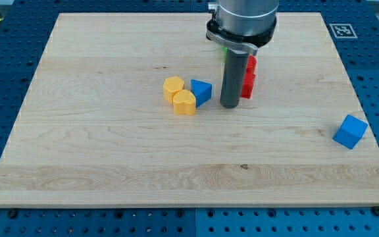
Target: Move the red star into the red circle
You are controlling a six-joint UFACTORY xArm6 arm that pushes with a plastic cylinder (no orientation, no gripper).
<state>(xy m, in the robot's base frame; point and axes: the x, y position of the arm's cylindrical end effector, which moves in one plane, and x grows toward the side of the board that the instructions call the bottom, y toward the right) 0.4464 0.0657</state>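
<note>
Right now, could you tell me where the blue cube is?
The blue cube sits alone near the board's right edge, far right of my tip.

Two yellow blocks [174, 87] [185, 103], two blue blocks [201, 91] [350, 131], some red [248, 78] and a green sliver [224, 49] behind rod.

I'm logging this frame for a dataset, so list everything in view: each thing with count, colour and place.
Wooden board: one, light wood, fills the view, on a blue perforated table.
Yellow blocks: two, touching, near centre.
Blue triangular block: one, right of the yellow pair.
Blue cube: one, view's right edge.
Red blocks: partly hidden behind the rod; shapes, count unclear.
Green block: a sliver behind the rod.
Marker tag: black-white, top right.
My tip: dark rod end, between the blue triangular block and the red blocks.
</note>
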